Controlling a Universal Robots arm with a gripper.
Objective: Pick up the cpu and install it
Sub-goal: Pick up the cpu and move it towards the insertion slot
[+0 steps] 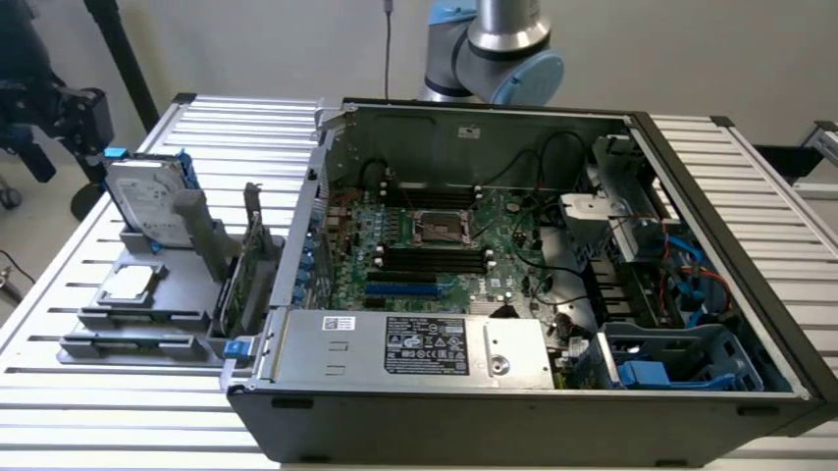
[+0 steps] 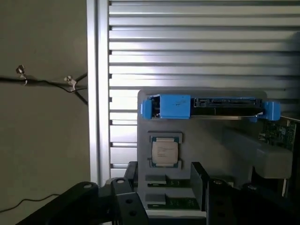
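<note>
The cpu (image 1: 128, 285) is a small flat square chip with a silver top, lying in a recess of the grey holder (image 1: 183, 294) on the exterior view's left. In the wrist view the cpu (image 2: 165, 153) sits on the holder (image 2: 206, 145) just beyond my gripper (image 2: 165, 171), whose two black fingers (image 2: 132, 180) stand apart on either side with nothing between them. Inside the opened computer case (image 1: 524, 412), the motherboard's socket (image 1: 443, 228) shows as a square metal frame.
A silver hard drive in a blue frame (image 1: 147, 201) (image 2: 206, 107) stands upright at the holder's far end. A green card (image 1: 249, 265) stands between holder and case. The robot arm's base (image 1: 497, 49) rises behind the case. The slatted metal table (image 1: 78, 412) carries everything.
</note>
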